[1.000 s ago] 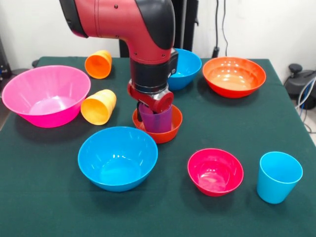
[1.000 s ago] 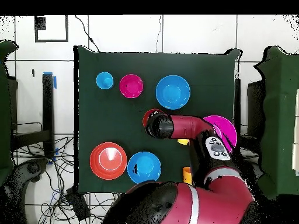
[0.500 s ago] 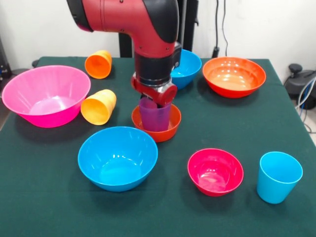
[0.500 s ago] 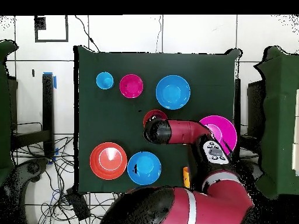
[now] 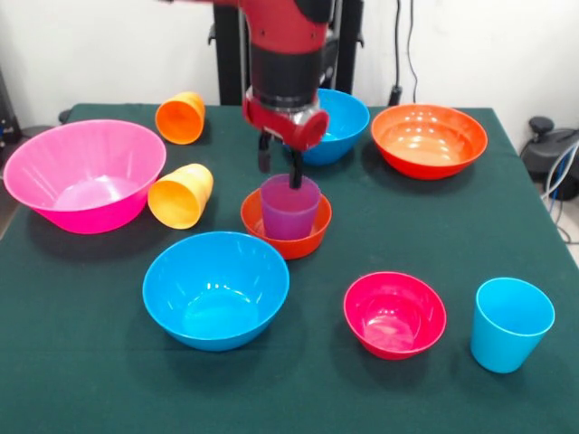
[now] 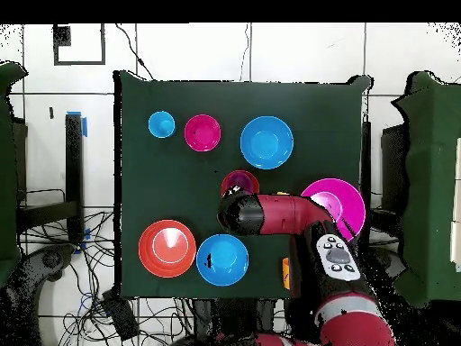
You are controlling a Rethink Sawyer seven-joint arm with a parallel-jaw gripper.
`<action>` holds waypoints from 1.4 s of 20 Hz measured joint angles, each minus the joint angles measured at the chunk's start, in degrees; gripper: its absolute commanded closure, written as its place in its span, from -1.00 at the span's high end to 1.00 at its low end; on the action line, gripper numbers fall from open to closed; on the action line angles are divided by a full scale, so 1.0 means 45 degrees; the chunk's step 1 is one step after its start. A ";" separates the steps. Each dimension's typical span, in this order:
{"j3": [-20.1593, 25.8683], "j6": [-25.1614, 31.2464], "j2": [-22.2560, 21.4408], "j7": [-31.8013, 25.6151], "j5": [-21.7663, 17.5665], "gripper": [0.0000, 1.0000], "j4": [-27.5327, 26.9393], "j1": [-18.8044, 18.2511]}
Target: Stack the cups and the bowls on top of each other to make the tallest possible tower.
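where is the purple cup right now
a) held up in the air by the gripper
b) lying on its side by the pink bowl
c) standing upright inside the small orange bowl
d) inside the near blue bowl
c: the purple cup stands upright in the small orange bowl, with the open gripper just above its rim, not clamping it.

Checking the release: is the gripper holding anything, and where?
Nothing. The open gripper hangs above the purple cup, which stands free in the small orange bowl.
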 measured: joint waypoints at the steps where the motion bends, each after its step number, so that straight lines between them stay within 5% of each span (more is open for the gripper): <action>1: 0.0004 0.0061 -0.0292 0.0000 0.0005 1.00 0.0153 -0.0009; 13: 0.0033 0.0458 -0.2375 0.0000 0.0016 1.00 0.1062 -0.0379; 28: 0.0048 0.0527 -0.3390 0.0000 0.0145 1.00 0.1406 -0.0486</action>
